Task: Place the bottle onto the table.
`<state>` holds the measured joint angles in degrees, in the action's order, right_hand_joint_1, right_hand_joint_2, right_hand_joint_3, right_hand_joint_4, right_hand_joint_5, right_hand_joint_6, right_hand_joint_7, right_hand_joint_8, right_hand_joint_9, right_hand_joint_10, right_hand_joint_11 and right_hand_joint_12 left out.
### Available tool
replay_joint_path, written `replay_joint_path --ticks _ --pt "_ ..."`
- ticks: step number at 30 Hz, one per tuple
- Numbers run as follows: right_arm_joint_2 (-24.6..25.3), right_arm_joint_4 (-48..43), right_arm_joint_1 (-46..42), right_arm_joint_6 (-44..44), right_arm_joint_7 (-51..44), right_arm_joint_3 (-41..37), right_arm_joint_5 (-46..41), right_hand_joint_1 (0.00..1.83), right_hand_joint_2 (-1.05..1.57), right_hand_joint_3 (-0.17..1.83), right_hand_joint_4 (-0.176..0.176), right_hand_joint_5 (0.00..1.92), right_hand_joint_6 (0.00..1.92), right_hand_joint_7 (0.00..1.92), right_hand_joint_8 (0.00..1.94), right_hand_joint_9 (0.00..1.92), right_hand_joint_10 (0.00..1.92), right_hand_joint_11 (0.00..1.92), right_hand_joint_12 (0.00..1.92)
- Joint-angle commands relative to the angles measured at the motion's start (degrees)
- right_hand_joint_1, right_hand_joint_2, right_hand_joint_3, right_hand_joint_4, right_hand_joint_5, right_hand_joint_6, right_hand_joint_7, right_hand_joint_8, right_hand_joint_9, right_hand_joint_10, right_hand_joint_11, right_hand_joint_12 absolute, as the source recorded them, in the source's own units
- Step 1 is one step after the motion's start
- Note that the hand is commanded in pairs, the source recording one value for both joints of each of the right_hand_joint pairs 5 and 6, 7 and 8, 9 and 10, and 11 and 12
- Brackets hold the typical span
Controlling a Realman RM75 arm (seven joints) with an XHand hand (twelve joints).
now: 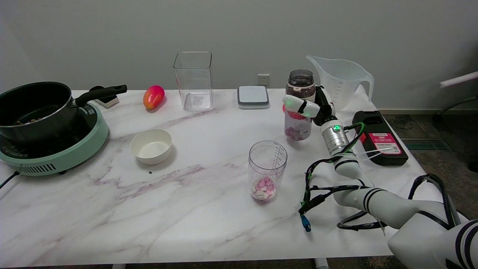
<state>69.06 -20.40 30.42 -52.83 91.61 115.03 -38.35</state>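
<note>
The bottle (298, 127) is clear plastic with a red label and pink-and-white pieces at its bottom; its open dark neck points up. It stands upright at the right of the marble table (186, 209), its base at or just above the tabletop. My right hand (312, 106) grips it around the middle from the right side, fingers wrapped across the label, so part of the label is hidden. A clear measuring beaker (267, 170) with pink and white pieces stands in front of the bottle, to its left.
A large clear jug (341, 80) stands right behind the hand and a black device (379, 138) lies to its right. A white-topped scale (253, 96), a tall clear container (193, 80), a mango (153, 96), a white bowl (151, 145) and a pot (33, 108) on a green cooker (56, 153) sit further left.
</note>
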Motion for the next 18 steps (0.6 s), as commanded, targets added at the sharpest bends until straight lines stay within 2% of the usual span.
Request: replay_joint_path --ticks 1,9,11,13,18 --pt "-1.03 0.20 -1.39 1.08 2.16 0.59 -0.44 1.29 1.16 0.40 0.000 1.77 1.77 1.69 1.69 1.41 1.41 1.27 1.27" --pt "-1.33 -0.06 -1.94 1.24 2.78 0.71 -0.44 1.35 0.74 0.66 0.000 1.48 1.48 1.59 1.59 1.33 1.33 1.20 1.20" --pt "-1.33 -0.21 -2.09 1.07 2.78 0.71 -0.44 1.37 0.45 0.90 0.000 1.29 1.29 1.49 1.49 1.28 1.28 1.15 1.15" --pt "-1.33 -0.21 -2.17 0.83 2.78 0.71 -0.44 1.37 0.19 1.03 0.000 1.10 1.10 1.38 1.38 1.20 1.20 1.07 1.07" --pt "-1.51 -0.69 -2.52 0.67 2.78 0.71 -0.44 1.34 -0.26 0.99 0.000 0.79 0.79 1.18 1.18 1.01 1.01 0.87 0.87"
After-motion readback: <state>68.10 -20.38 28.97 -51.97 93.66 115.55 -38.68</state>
